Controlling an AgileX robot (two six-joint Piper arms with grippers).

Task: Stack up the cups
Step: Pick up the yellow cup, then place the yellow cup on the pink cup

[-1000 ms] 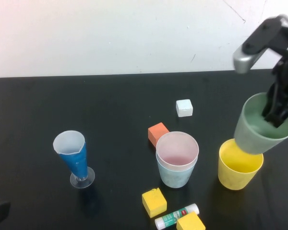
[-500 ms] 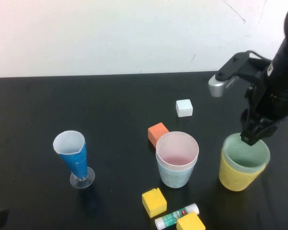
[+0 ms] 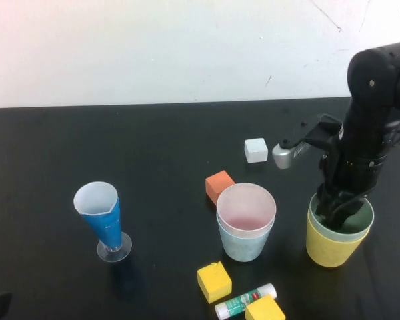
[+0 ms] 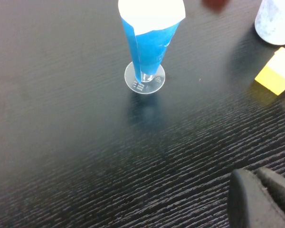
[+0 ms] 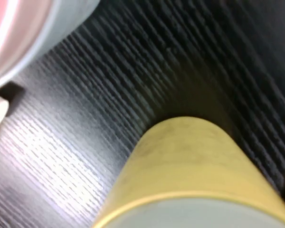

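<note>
Sage green cup (image 3: 343, 222) sits nested in the yellow cup (image 3: 333, 245) at lower right, our right claw (image 3: 337, 208) reaching inside; whether it grips we cannot tell. Pink cup (image 3: 246, 208) already sits in the blue cup (image 3: 243, 245). Next, we judge, grip and lift the nested cups. Left claw (image 4: 263, 199) idles at lower left, its state unclear.

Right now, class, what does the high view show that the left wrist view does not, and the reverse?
Only the high view shows the right gripper reaching into the green cup nested in the yellow cup, the pink cup, an orange block and a white block. Only the left wrist view shows the print on the conical cup's clear foot. Both show the conical cup, the blue cup and a yellow block.
</note>
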